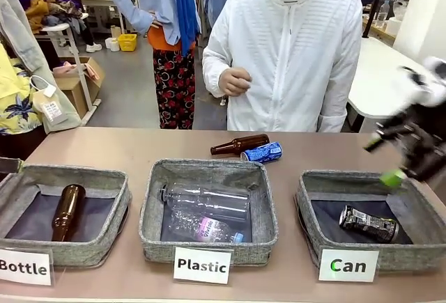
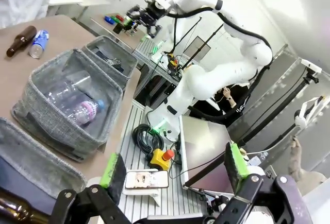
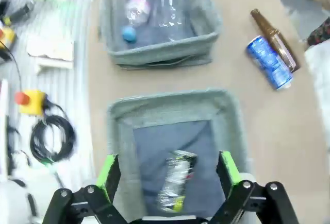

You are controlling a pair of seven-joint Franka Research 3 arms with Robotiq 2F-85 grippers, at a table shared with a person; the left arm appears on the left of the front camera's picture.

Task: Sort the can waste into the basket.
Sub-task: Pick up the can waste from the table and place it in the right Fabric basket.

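The black can (image 1: 368,223) (image 3: 176,180) lies on its side on the dark lining of the basket signed "Can" (image 1: 310,188) (image 3: 170,100). Above that basket's right part hangs my right gripper (image 1: 383,160) (image 3: 167,172), blurred, open and holding nothing, with the black can lying below the gap between its fingers. The blue can (image 1: 261,153) (image 3: 268,62) (image 2: 38,44) lies on the table behind the middle basket, next to a brown bottle (image 1: 240,144). My left gripper (image 2: 174,165) is open and empty, off the table's left end.
The "Plastic" basket (image 1: 150,212) holds clear plastic bottles. A brown bottle (image 1: 67,211) lies in the "Bottle" basket (image 1: 118,209). A person in a white jacket stands at the far side, one hand (image 1: 233,80) held at the chest. Signs stand along the front edge.
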